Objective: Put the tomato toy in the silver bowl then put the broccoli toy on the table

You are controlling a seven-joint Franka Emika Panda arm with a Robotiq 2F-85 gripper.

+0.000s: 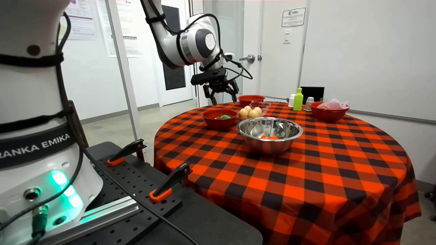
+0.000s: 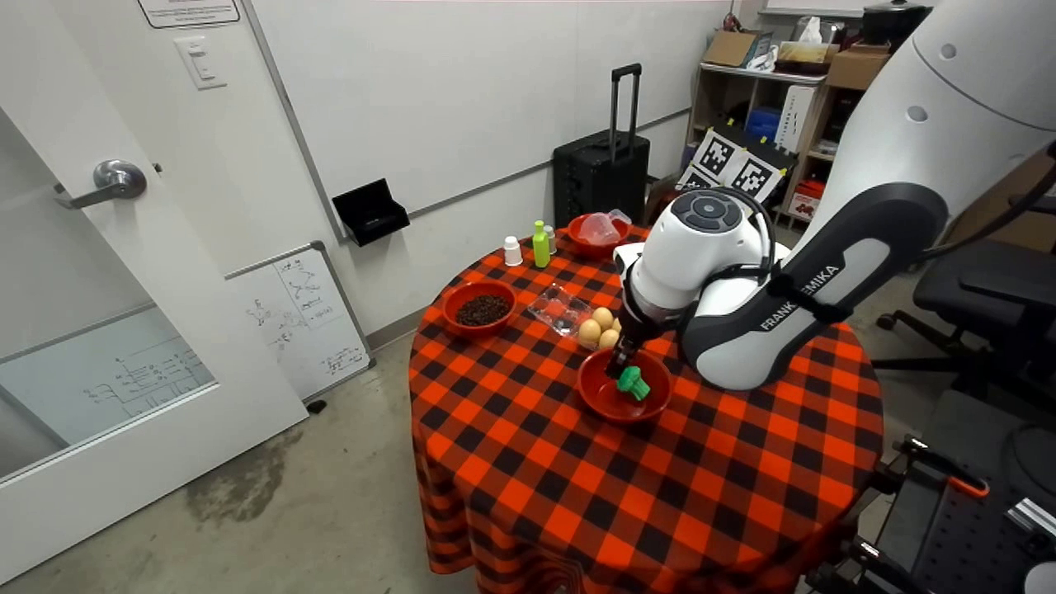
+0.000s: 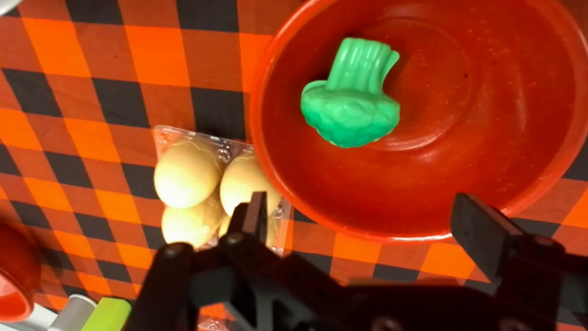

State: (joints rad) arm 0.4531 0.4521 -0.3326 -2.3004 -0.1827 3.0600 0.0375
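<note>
Evidently, the second step is in hand: the tomato toy (image 1: pixel 269 137) lies inside the silver bowl (image 1: pixel 270 147), so the first placement may be judged complete. The broccoli toy (image 3: pixel 351 99) rests in a red bowl (image 3: pixel 436 184), its head toward the pincer (image 3: pixel 359 198) in the wrist view. The jaws stand spread, gripping nothing. The next move probably calls for centring them above the green head, descending inside the rim, closing, and lifting out for release on the checked tabletop (image 1: pixel 323 183).

The silver bowl (image 1: pixel 269 146) looks polished metal, the broccoli toy (image 3: pixel 351 108) glossy plastic, the tablecloth (image 1: pixel 293 180) matt fabric.
</note>
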